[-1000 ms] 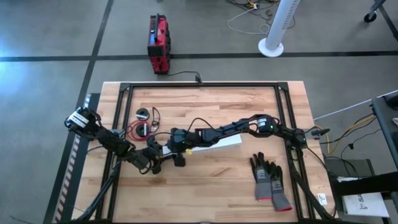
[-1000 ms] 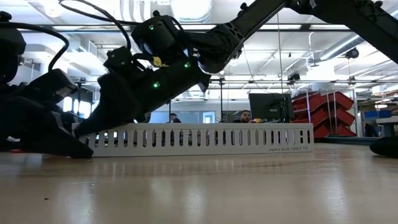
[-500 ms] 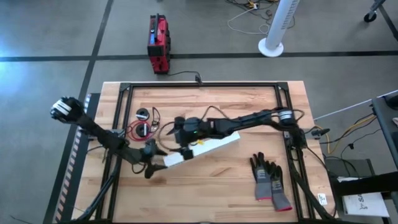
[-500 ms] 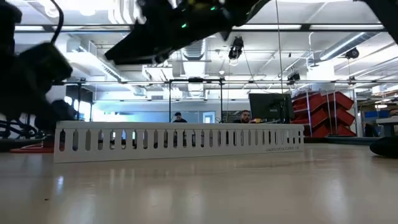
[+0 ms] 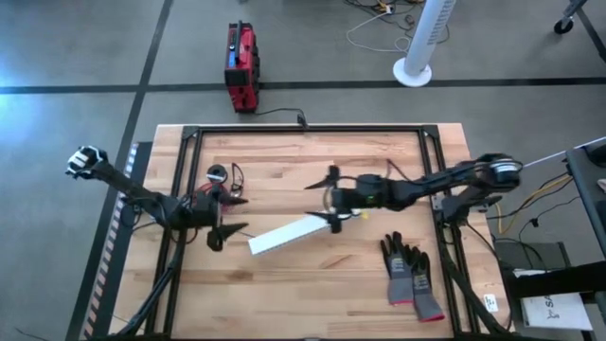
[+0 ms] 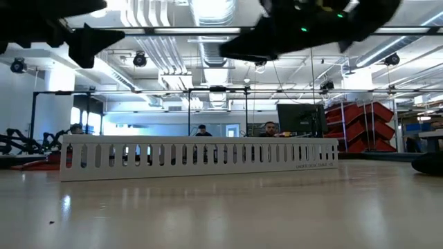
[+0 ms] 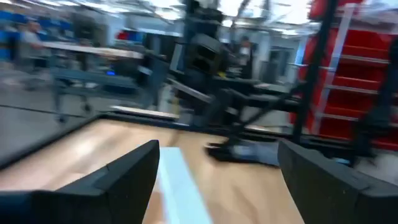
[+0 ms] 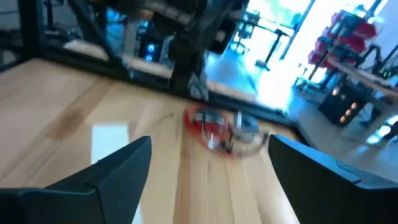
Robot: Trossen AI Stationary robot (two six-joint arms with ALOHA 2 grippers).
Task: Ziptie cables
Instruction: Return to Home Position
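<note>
High view from overhead: the cables (image 5: 216, 192), a small coil of red and black wire with thin black loops, lie on the left part of the wooden table (image 5: 312, 294), beside a small round spool (image 5: 217, 172). The left gripper (image 5: 230, 215) hangs just to the right of the coil, its fingers spread wide and empty, one tip near the wire and the other near the end of the white slotted strip (image 5: 289, 232). The right gripper (image 5: 329, 197) hovers near the table's middle, well apart from the cables, fingers (image 5: 330, 174) likewise splayed and holding nothing; its lower tip is over the strip's far end. A pair of grey and black gloves (image 5: 410, 275) lies at the right, and a red box (image 5: 240, 66) sits on the floor beyond the table.

Low view at table height shows what the overhead camera cannot: both grippers are raised clear of the wood, dark shapes along the upper edge, while the strip (image 6: 201, 156) stands on edge, its row of slots facing the lens. People (image 6: 201, 130) sit at desks in the room behind.

Right wrist view looks between its two parted fingers (image 8: 106, 180) at the red coil (image 8: 217, 127), blurred, farther along the table, with the strip's end (image 8: 111, 142) nearer. Left wrist view, also blurred, shows its fingers (image 7: 118, 183) wide apart, the strip (image 7: 177, 186) between them and the gloves (image 7: 245, 151) beyond.
</note>
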